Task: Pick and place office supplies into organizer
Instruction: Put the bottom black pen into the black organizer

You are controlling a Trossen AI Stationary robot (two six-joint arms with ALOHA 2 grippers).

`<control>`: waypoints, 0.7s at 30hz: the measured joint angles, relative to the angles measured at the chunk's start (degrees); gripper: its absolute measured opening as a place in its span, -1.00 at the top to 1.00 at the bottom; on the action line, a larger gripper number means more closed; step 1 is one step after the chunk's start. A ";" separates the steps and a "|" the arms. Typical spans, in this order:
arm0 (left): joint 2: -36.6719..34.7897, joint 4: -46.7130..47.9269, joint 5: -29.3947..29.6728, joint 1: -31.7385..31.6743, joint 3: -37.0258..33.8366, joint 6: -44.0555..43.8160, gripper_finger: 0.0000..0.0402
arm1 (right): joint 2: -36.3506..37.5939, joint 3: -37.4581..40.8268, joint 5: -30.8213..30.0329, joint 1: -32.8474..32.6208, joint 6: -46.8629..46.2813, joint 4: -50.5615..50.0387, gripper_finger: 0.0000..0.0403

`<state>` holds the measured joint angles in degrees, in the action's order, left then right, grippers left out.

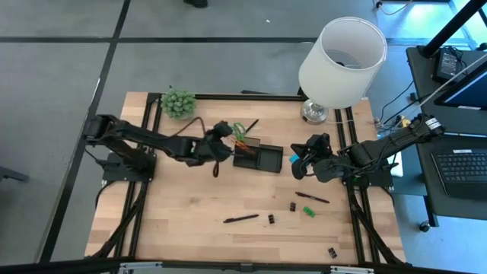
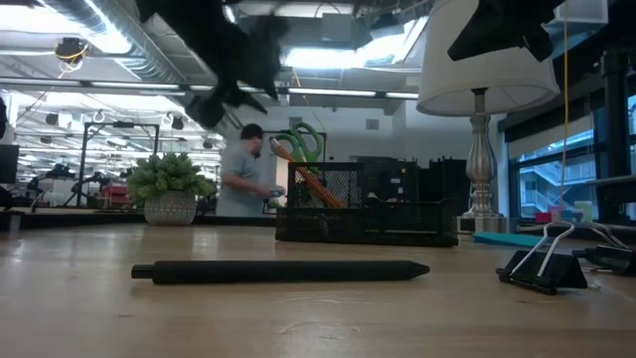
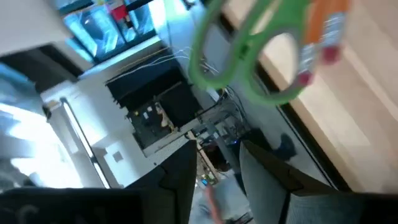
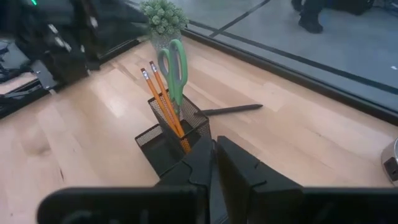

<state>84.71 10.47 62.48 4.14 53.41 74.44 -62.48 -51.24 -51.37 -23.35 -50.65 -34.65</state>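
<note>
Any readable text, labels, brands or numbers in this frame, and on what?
None can be read.
Pencils and scissors in the organizer: no legible print.
Laptop keys: too small.
Pen and clip: no marking visible.

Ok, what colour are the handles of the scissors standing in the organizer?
Green. The scissors show best in the right wrist view, standing beside two orange pencils.

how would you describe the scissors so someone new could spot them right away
Find the white-shaded lamp at the table's back edge, then the black mesh organizer mid-table. The scissors stand handles-up in its taller cup beside two orange pencils. Their green loop handles set them apart.
</note>
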 joint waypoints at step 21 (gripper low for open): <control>-16.97 0.02 -34.66 16.58 0.00 -66.79 0.34 | -0.02 0.00 5.75 -0.02 0.01 0.02 0.86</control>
<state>67.74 10.49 27.82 20.72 53.41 7.64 -62.50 -51.24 -45.61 -23.38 -50.64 -34.63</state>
